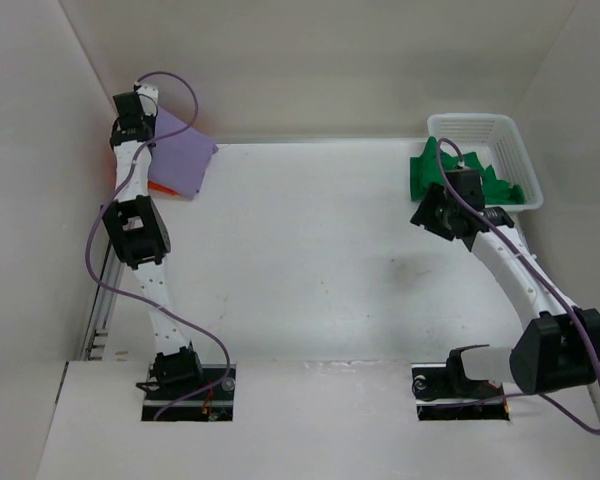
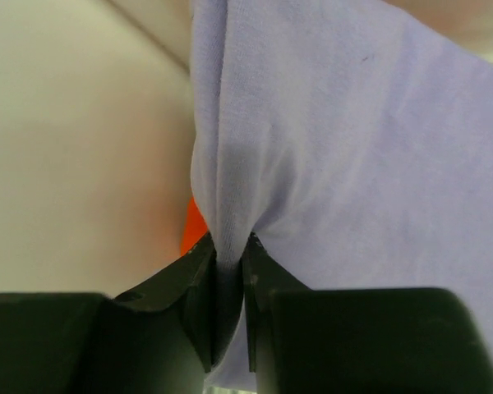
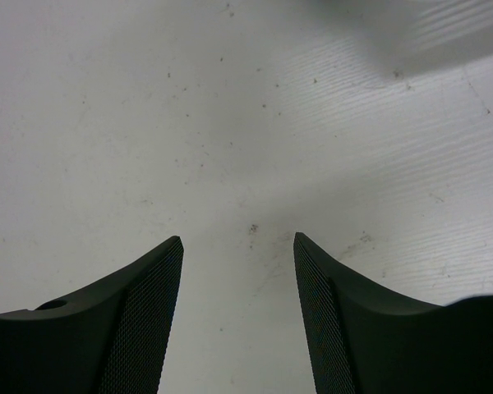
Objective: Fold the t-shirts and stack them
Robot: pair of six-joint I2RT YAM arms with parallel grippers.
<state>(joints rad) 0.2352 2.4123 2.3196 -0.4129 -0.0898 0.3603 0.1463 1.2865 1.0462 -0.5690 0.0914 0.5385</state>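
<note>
The lavender shirt hides nearly all of the orange shirt.

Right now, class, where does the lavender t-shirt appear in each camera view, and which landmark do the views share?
Top external: lavender t-shirt at upper left.
Left wrist: fills the centre and right, pinched in the left gripper at bottom centre.
Right wrist: not in it.
Shared landmark: the orange t-shirt beside it, in the top external and left wrist views.
</note>
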